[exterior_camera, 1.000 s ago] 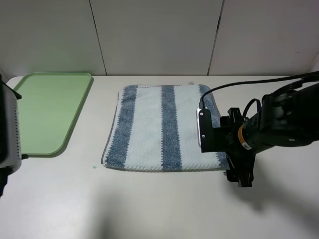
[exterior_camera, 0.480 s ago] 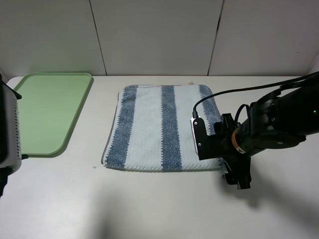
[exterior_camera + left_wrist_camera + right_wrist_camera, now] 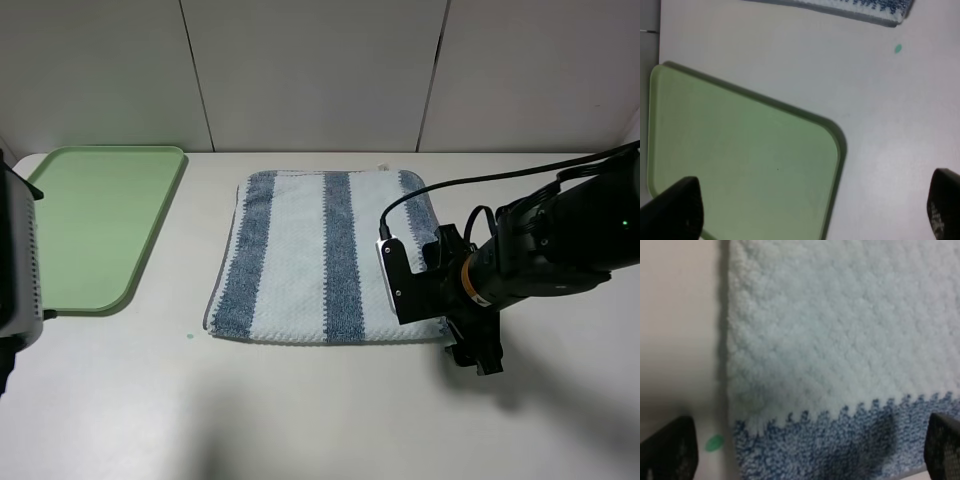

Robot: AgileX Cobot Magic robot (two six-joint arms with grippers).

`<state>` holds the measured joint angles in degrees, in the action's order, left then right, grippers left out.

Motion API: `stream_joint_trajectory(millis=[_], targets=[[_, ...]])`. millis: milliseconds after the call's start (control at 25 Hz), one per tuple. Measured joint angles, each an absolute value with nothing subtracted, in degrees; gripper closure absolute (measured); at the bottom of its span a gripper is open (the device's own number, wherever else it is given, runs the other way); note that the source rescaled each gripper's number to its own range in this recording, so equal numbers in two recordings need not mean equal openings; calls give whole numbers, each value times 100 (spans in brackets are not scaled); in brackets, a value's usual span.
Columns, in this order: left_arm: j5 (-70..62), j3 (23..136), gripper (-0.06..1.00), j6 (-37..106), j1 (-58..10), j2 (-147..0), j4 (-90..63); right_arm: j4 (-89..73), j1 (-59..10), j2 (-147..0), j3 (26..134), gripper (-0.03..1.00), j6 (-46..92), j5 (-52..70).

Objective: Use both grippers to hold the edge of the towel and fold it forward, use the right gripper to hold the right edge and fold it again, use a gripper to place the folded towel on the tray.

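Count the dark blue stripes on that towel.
3 on the towel: the left stripe by its left edge, the middle stripe, and the right stripe by its right edge, partly hidden behind the right arm.

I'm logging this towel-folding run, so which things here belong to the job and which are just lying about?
Part of the job: the towel, the tray, the right gripper (open, at the towel's right near corner), the left gripper (open, by the tray).
Just lying about: a small green speck on the table, off the towel's left near corner.
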<state>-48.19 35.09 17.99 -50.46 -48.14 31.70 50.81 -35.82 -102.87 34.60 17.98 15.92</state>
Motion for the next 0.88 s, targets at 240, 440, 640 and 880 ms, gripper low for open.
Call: stream_joint_trajectory(millis=[240, 440, 640, 880], targets=[[-4819, 3509, 7, 1799, -5046, -4814, 3168, 5400, -3582, -10305, 3460, -3, 1793, 1558], [-4819, 3509, 8, 1799, -5046, -4814, 3168, 5538, -3582, -10316, 3468, -3, 1793, 1551], [-4819, 3509, 8, 1799, -5046, -4814, 3168, 5550, -3582, -10322, 3478, -3, 1793, 1587], [-4825, 3509, 8, 1799, -5046, -4814, 3168, 5551, -3538, -10334, 3489, -3, 1781, 1597]])
